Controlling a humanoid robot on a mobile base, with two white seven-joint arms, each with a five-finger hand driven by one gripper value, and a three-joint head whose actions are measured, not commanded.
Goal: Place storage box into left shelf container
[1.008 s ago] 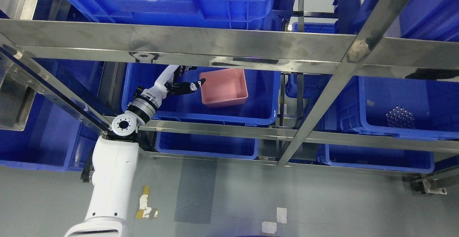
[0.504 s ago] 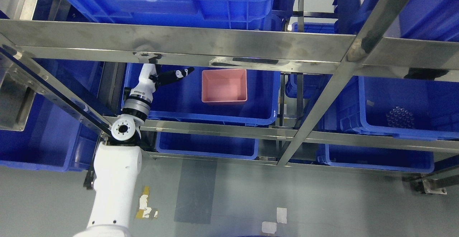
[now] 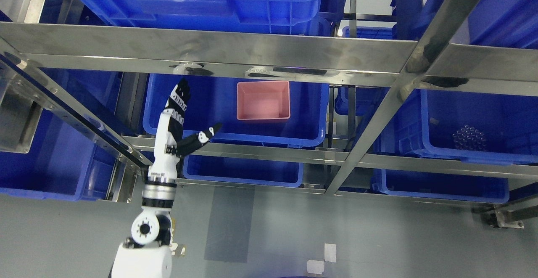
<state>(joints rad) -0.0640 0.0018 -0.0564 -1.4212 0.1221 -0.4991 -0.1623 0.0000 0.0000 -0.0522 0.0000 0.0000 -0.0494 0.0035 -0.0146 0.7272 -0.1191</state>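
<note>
Withdrawn since the earlier frames: left robot hand (image 3: 178,118), formerly inside the blue container beside the box, now pulled back toward 6 o'clock, its wrist across the container's front rim and the steel rail. Item one: pink storage box (image 3: 263,100), upright, open side up, square to the frame, resting on the floor of the left shelf container (image 3: 201,101), toward its rear and right of centre; a second ago it sat tilted with a fingertip at its left edge, half a second ago it was already level and unattended. Item two: left robot hand, released, fingers extended toward 12 o'clock, thumb splayed toward 2 o'clock, holding nothing, well apart from the box. Item three: steel shelf frame (image 3: 210,48), one crossbar just above the fingertips, another rail (image 3: 252,151) under the palm. Right arm not in view. Status, as a judgement: placement appears complete; only clearing the arm remains. Risks: the extended fingertips lie close under the upper crossbar, so any upward drift during retreat could strike it; the splayed thumb overhangs the container's front rim and could catch on it or on the lower rail, dragging or jolting the container and shifting the box. A straight pull toward 6 o'clock, fingers kept low, looks the safer path.
</note>
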